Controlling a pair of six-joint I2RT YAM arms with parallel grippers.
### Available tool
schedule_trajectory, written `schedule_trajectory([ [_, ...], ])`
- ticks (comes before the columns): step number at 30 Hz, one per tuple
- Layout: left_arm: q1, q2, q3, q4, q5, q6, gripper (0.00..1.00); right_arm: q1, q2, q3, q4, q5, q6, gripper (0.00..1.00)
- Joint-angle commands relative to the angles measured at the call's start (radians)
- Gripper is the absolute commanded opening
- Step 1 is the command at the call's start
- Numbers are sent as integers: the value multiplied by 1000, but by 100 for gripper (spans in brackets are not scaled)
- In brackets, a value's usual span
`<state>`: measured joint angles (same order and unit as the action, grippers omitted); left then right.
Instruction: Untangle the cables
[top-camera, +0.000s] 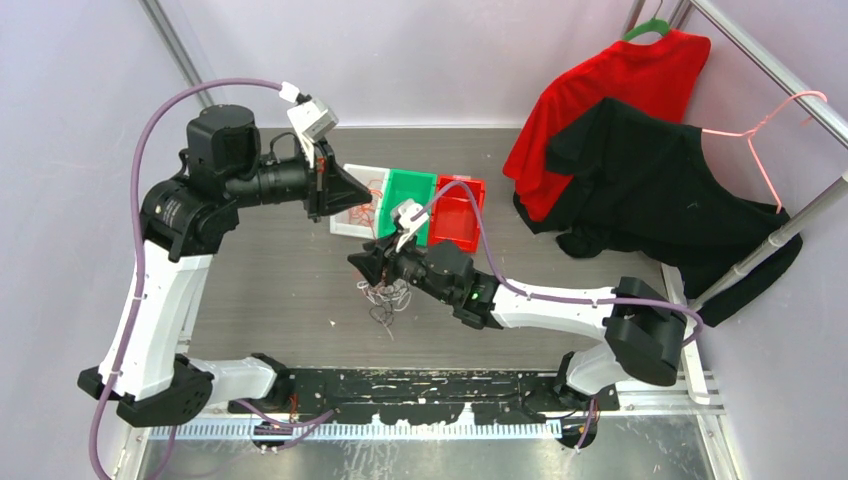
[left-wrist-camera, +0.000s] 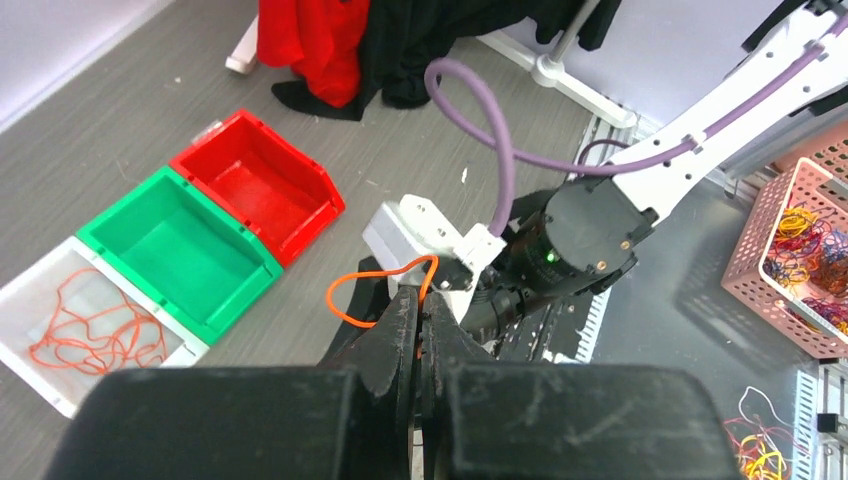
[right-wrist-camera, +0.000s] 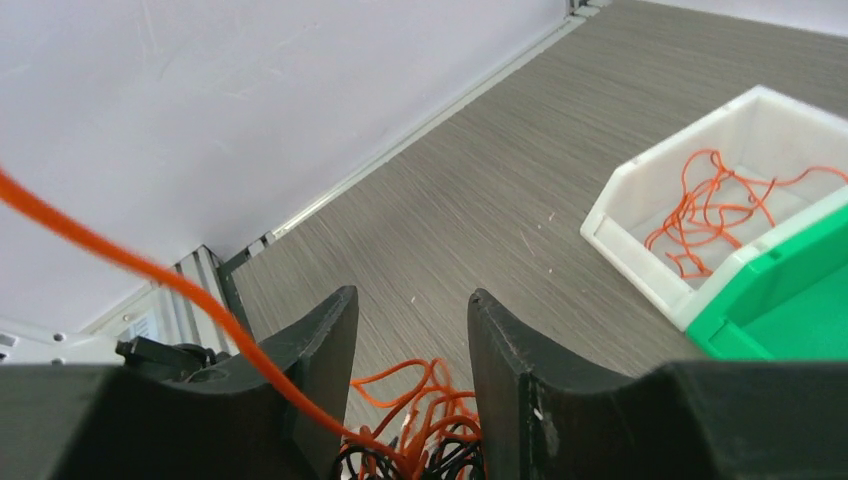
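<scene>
Left jaws: you clenched them on an orange cable (left-wrist-camera: 331, 300).
Right jaws: you had them apart, astride the clump (right-wrist-camera: 413, 442).

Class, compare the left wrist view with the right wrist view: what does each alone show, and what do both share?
Left wrist only: red plastic bin, pink mesh basket. Right wrist only: tangled clump of orange and black wires within the right end effector. Both: white plastic bin holding orange wires, green plastic bin.
</scene>
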<state>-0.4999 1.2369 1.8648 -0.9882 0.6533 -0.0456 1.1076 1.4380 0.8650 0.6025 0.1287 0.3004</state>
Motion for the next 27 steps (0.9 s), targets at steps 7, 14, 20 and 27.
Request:
schedule_trajectory([
  [7, -9, 70, 215, 35, 4, 10, 0, -20, 52, -156, 114, 68, 50, 50],
  [14, -9, 104, 345, 59, -67, 57, 0, -20, 71, -250, 157, 104, 76, 51],
  [20, -9, 123, 424, 172, -185, 102, 0, -20, 80, -296, 186, 123, 94, 54],
  [27, -9, 123, 483, 377, -269, 140, 0, -19, 86, -303, 188, 118, 95, 57],
])
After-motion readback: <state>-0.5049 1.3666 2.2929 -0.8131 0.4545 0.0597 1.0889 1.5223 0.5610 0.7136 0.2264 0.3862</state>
